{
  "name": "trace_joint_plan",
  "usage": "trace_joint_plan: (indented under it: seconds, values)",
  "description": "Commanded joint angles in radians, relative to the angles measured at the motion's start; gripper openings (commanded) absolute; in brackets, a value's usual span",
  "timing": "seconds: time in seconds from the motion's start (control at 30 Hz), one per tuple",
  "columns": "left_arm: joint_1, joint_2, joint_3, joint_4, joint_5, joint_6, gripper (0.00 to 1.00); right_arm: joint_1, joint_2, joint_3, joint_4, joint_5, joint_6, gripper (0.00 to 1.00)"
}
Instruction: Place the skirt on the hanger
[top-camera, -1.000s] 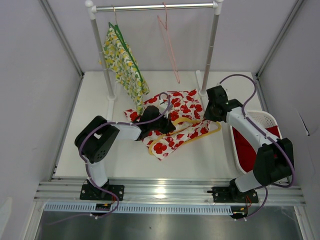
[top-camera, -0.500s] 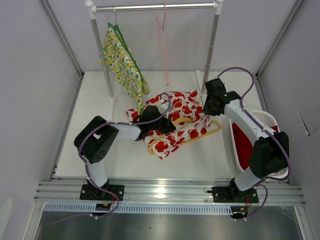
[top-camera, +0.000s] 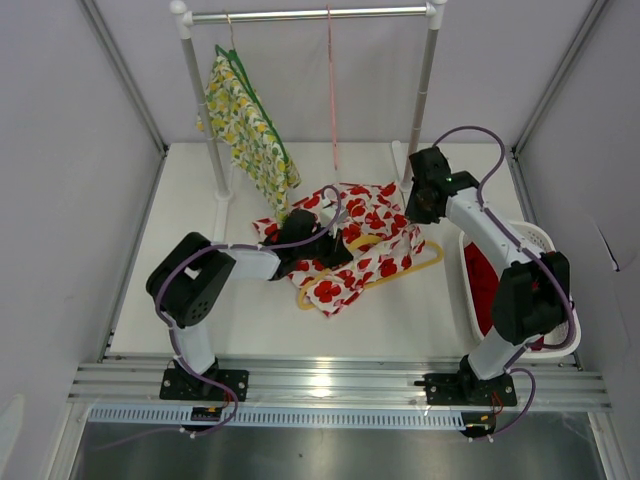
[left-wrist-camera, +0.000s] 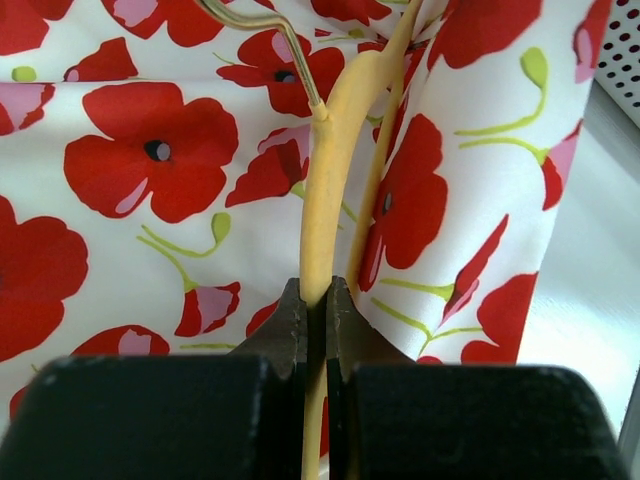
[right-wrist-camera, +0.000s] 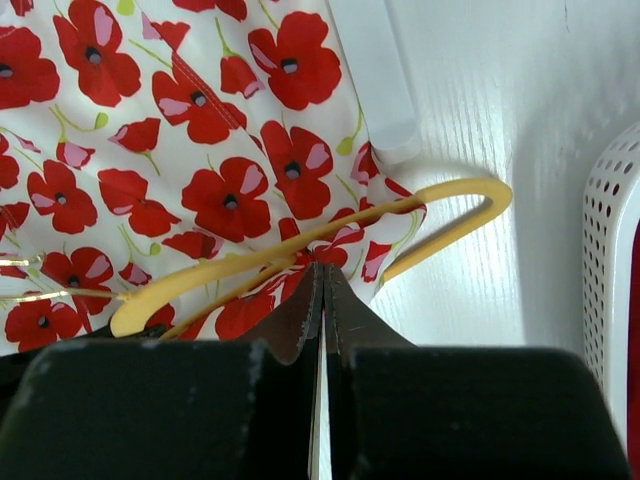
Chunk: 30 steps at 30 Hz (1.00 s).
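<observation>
The skirt (top-camera: 365, 225), white with red poppies, lies crumpled on the table under the rack. A yellow hanger (top-camera: 405, 264) is partly tucked into it, with its right end sticking out. My left gripper (top-camera: 318, 246) is shut on the hanger's yellow bar (left-wrist-camera: 322, 210) just below the metal hook (left-wrist-camera: 262, 42). My right gripper (top-camera: 414, 208) is shut on the skirt's right edge (right-wrist-camera: 330, 250), just above the hanger's arm (right-wrist-camera: 455, 212). In the right wrist view the skirt (right-wrist-camera: 190, 150) spreads to the left.
A clothes rack stands at the back, its right post (top-camera: 422, 95) close to my right arm. On its rail hang a lemon-print garment (top-camera: 246, 125) on a green hanger and a bare pink hanger (top-camera: 331, 95). A white basket (top-camera: 528, 238) with red cloth sits at the right.
My right gripper has moved slightly back toward the rack post, drawing the skirt's right edge with it. The pink hanger has swung edge-on. The left gripper has stayed in place.
</observation>
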Motion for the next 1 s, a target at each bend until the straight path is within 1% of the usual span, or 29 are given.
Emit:
trace_joint_plan:
  seconds: [0.0,0.13,0.27,0.3,0.33,0.4,0.43,0.5,0.53,0.57,0.63,0.7,0.77,0.8,0.9,0.97]
  values:
    - [-0.002,0.016,-0.037,-0.161,0.068,0.123,0.0,-0.013,0.022,0.089,0.022,0.031,-0.032,0.0]
    - [-0.002,0.019,-0.04,-0.167,0.108,0.129,0.0,-0.018,0.046,0.112,0.019,0.027,-0.038,0.0]
    - [-0.003,0.027,-0.024,-0.193,0.065,0.132,0.0,-0.019,0.066,0.135,-0.004,0.031,-0.043,0.0]
    - [-0.002,0.031,-0.022,-0.2,0.042,0.124,0.0,-0.019,0.062,0.127,-0.004,0.03,-0.043,0.02]
    - [-0.002,0.037,-0.004,-0.222,0.002,0.124,0.0,-0.015,0.041,0.112,0.001,0.037,-0.038,0.1]
    - [0.0,0.056,0.012,-0.239,-0.053,0.103,0.0,-0.01,0.004,0.025,0.046,0.027,-0.035,0.17]
    - [0.0,0.063,0.031,-0.259,-0.094,0.098,0.0,-0.01,-0.031,-0.009,0.062,0.016,-0.031,0.25]
    - [0.003,0.088,0.053,-0.275,-0.114,0.083,0.0,-0.007,-0.064,-0.103,0.102,0.007,-0.017,0.32]
    - [0.004,0.097,0.056,-0.284,-0.128,0.077,0.0,-0.004,-0.079,-0.132,0.108,0.008,-0.008,0.39]
    - [0.006,0.103,0.062,-0.287,-0.128,0.072,0.0,0.0,-0.108,-0.159,0.117,0.013,0.002,0.44]
    - [0.004,0.111,0.061,-0.278,-0.118,0.07,0.0,0.002,-0.145,-0.242,0.142,0.017,0.012,0.49]
    - [0.006,0.11,0.061,-0.281,-0.118,0.063,0.0,0.013,-0.216,-0.317,0.16,0.043,0.035,0.54]
    - [0.008,0.116,0.071,-0.295,-0.116,0.063,0.0,0.014,-0.266,-0.37,0.181,0.053,0.054,0.56]
    - [0.008,0.116,0.073,-0.299,-0.119,0.061,0.0,0.013,-0.298,-0.412,0.189,0.051,0.078,0.59]
    - [0.008,0.117,0.07,-0.295,-0.113,0.057,0.0,0.01,-0.291,-0.44,0.191,0.065,0.097,0.64]
    - [0.008,0.114,0.07,-0.298,-0.114,0.055,0.0,0.007,-0.276,-0.454,0.2,0.069,0.1,0.62]
